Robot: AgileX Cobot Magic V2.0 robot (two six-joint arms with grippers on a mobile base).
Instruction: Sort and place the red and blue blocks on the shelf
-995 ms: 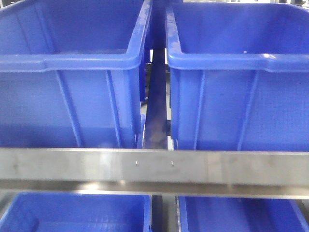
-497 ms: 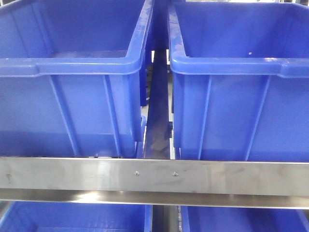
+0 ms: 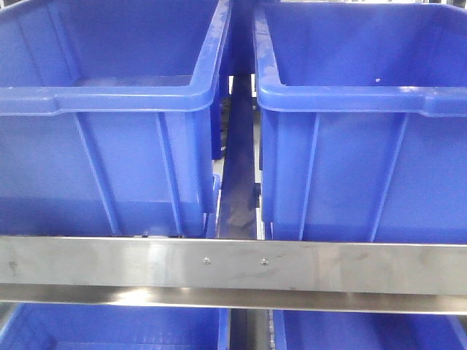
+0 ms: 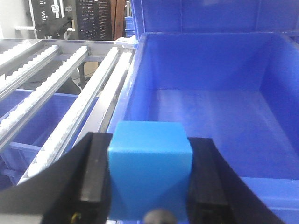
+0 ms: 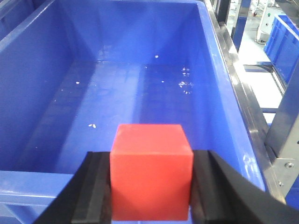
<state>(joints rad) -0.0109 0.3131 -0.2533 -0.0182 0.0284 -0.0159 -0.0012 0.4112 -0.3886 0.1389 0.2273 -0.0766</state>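
Note:
In the left wrist view the blue block (image 4: 149,168) sits between the black fingers of my left gripper (image 4: 149,179), which is shut on it, just before the near rim of a blue tub (image 4: 210,107). In the right wrist view my right gripper (image 5: 150,186) is shut on the red block (image 5: 150,170), held over the near edge of another blue tub (image 5: 140,88). The shelf shows in the front view as a brushed-metal rail (image 3: 233,264) with two screws. Neither gripper appears in the front view.
Two large blue tubs (image 3: 109,124) (image 3: 365,124) stand side by side above the rail, with a narrow gap (image 3: 237,182) between them. More blue tubs (image 3: 109,332) sit on the tier below. Roller tracks (image 4: 70,93) run left of the left tub. A steel frame (image 5: 280,130) stands right of the right tub.
The front view has shifted so the rail sits lower in frame and the tubs look nearer than earlier. Almost nothing has moved in the last half second.

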